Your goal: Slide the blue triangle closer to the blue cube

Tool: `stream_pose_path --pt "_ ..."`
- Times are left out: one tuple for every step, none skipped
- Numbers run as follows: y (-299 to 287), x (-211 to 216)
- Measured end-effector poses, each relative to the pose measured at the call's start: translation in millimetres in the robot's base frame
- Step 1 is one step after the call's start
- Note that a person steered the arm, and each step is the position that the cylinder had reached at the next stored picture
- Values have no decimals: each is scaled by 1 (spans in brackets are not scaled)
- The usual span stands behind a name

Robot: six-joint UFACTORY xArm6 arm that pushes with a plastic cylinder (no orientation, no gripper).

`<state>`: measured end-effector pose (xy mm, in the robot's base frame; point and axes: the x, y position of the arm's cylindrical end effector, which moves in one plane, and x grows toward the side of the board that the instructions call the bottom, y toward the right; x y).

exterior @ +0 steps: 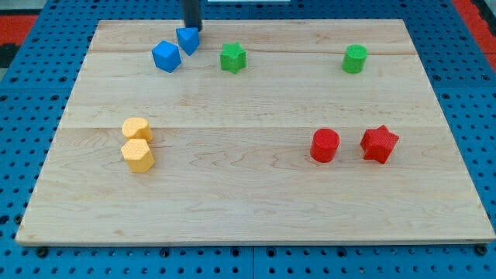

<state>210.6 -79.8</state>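
The blue triangle point(187, 39) lies near the view's top, left of centre, on the wooden board point(248, 194). The blue cube point(166, 56) sits just below and to the left of it, a small gap apart. My tip point(192, 26) comes down from the view's top edge and stands right at the triangle's top side, touching or nearly touching it.
A green star point(232, 57) lies right of the triangle. A green cylinder point(355, 59) is at the top right. A red cylinder point(325, 146) and a red star point(379, 143) lie at right centre. Two yellow blocks point(137, 129) point(138, 155) sit together at the left.
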Motion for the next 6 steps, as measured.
stream_pose_path --pt "46 0" --pt "47 2" --pt "39 4" --pt "37 4" --pt "33 13" --pt "27 14"
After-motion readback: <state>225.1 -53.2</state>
